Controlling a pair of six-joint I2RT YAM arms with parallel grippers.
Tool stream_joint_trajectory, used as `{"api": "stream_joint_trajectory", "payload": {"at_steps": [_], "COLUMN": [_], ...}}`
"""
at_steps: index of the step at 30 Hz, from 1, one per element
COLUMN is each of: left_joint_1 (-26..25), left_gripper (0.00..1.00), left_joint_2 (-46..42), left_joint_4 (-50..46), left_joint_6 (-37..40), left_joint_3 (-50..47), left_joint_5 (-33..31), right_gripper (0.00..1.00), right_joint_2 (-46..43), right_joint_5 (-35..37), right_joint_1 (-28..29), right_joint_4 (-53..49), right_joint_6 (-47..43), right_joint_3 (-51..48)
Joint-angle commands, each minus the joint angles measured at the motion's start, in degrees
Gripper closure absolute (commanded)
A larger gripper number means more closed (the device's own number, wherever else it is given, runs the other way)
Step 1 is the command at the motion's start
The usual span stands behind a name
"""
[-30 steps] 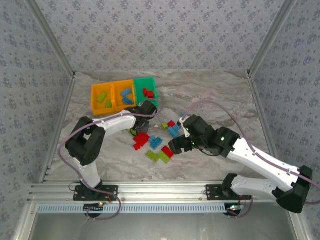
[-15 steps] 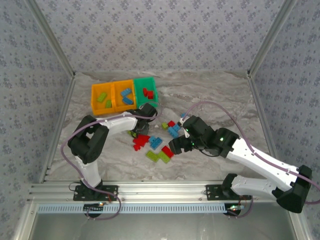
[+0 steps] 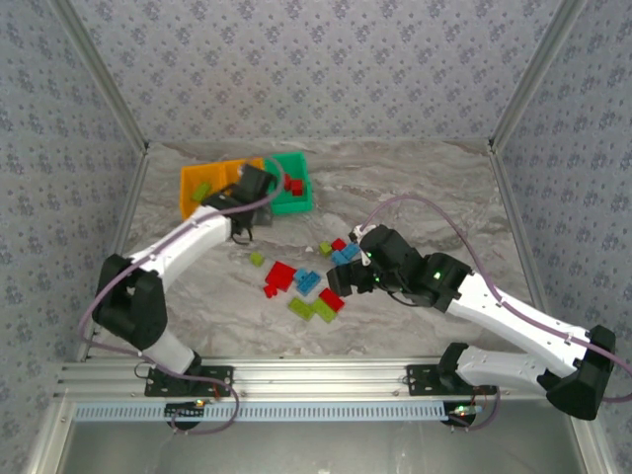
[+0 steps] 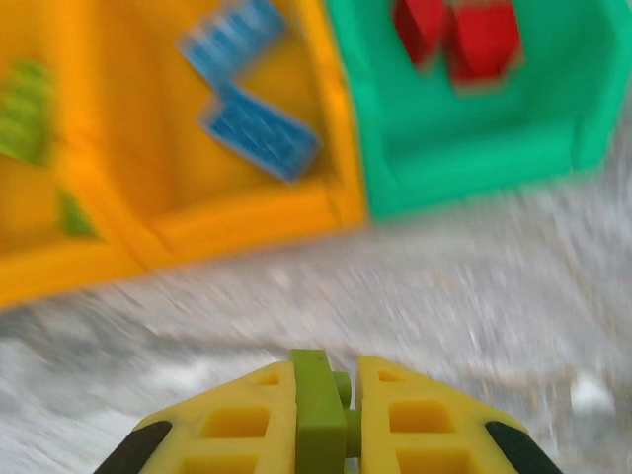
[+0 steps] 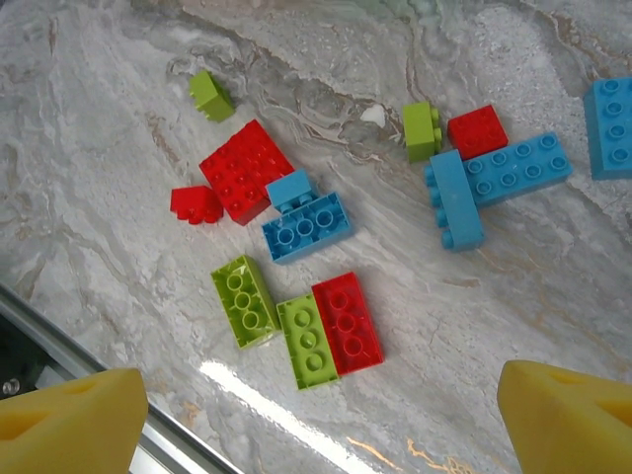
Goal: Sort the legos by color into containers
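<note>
Your left claw (image 3: 243,212) hangs at the near side of the row of bins (image 3: 202,202), which sits toward the far left corner of the table (image 3: 434,188). In the left wrist view its two yellow fingers (image 4: 232,425) are pressed against a lime green brick (image 4: 318,410), which stands on edge between them. That view is blurred, but you can still make out the three bins beyond the fingers:

- The left orange bin (image 4: 39,267) holds green bricks.
- The middle orange bin (image 4: 247,222) holds two blue bricks (image 4: 259,133).
- The green bin (image 4: 474,163) holds red bricks (image 4: 479,39).

Your right claw (image 3: 336,281) hovers over the loose bricks (image 3: 301,281) in the middle of the table. Its jaws stand wide apart with nothing between them, and its yellow fingertips (image 5: 69,420) show at the two bottom corners of the right wrist view.

Below it, a lime green brick (image 5: 308,341) lies touching a red brick (image 5: 348,321) along their long sides, with a second green one (image 5: 244,301) just beside them. Farther from the near edge lie a blue brick (image 5: 306,225) and a square red brick (image 5: 247,170). A small blue piece (image 5: 291,186) sits between those two, and a small red piece (image 5: 196,204) lies just beside the red square. A small green piece (image 5: 210,96) lies apart from that group. To the right, two blue bricks (image 5: 517,168) touch in an L shape, close to a green piece (image 5: 422,130) and a red piece (image 5: 478,131).
</note>
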Motion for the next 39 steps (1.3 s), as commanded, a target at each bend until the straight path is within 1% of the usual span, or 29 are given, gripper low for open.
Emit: {"api": "stream_joint_trajectory", "payload": {"at_steps": [1,3,4,6,8,9,11,13,15,16,18,21,23,24,26,28,31,32,34,37,39], "left_joint_1": [8.18,13.19,15.73,19.07,21.28,22.47,24.36,25.36,25.40,25.44,25.38,24.41,22.13,20.19,14.78,6.93,-5.45,-8.92,-16.46,-24.19,-28.14], "left_gripper": [0.92,0.92,0.92,0.92,0.92,0.90,0.85,0.74,0.63,0.61,0.61,0.60,0.61,0.61,0.61,0.61,0.61,0.60,0.54,0.45,0.40], "left_joint_2": [0.57,3.92,6.39,10.97,14.86,16.77,20.19,22.23,22.17,21.25,18.31,10.87,4.67,0.61,-6.35,-13.55,-21.73,-23.79,-26.68,-26.90,-27.12], "left_joint_4": [2.71,4.15,3.34,1.37,0.33,0.17,-1.85,-3.73,-4.65,-4.48,-3.53,-2.09,-1.31,-1.01,-1.16,-1.61,-2.60,-3.19,-7.57,-18.48,-22.37], "left_joint_6": [-1.39,-1.22,-1.54,-1.54,-1.07,-0.91,-1.57,-2.30,-2.59,-2.73,-3.47,-4.47,-5.21,-5.26,-4.63,-2.80,0.85,2.70,6.95,12.20,14.69], "left_joint_3": [2.92,5.91,8.40,13.92,18.34,20.15,24.36,27.12,27.81,27.10,24.67,19.03,14.46,11.82,7.49,3.10,-1.63,-2.55,-2.75,-0.66,-1.35], "left_joint_5": [-2.50,-2.19,-0.84,1.99,3.00,4.84,8.16,9.72,10.05,10.30,10.95,12.60,14.02,14.62,14.92,14.59,13.62,13.97,12.90,13.08,13.17], "right_gripper": [0.06,0.06,0.06,0.06,0.06,0.06,0.06,0.06,0.05,0.06,0.06,0.05,0.05,0.05,0.05,0.05,0.05,0.04,0.04,0.05,0.08], "right_joint_2": [-0.20,-0.55,-0.78,-1.32,-2.16,-2.60,-3.46,-4.14,-4.74,-5.02,-5.19,-4.91,-4.64,-4.32,-2.73,0.09,5.66,7.60,12.94,22.35,28.24], "right_joint_5": [2.74,2.76,2.82,2.91,3.11,3.25,3.59,4.13,4.76,4.97,5.28,7.08,8.30,8.49,7.79,7.40,5.32,4.46,2.73,2.69,2.58], "right_joint_1": [0.33,0.40,0.37,0.42,0.52,0.50,0.54,0.64,0.64,0.65,0.57,0.41,-0.58,-1.70,-4.57,-8.51,-14.27,-16.09,-20.15,-24.00,-25.40], "right_joint_4": [0.91,0.52,0.30,-0.33,-1.00,-1.33,-1.67,-2.38,-2.67,-2.61,-2.20,-1.64,-1.08,-0.28,1.02,1.94,5.24,6.03,8.22,9.12,9.22], "right_joint_6": [1.90,2.34,2.59,3.05,3.56,3.74,3.99,4.22,4.69,4.84,5.10,5.89,7.30,7.56,6.41,4.40,-0.12,-1.13,-3.95,-7.00,-8.84], "right_joint_3": [0.36,0.20,0.19,-0.04,-0.32,-0.47,-0.84,-1.01,-1.28,-1.42,-2.04,-2.74,-3.61,-4.11,-4.58,-4.40,-3.81,-3.49,-2.07,1.84,4.86]}}
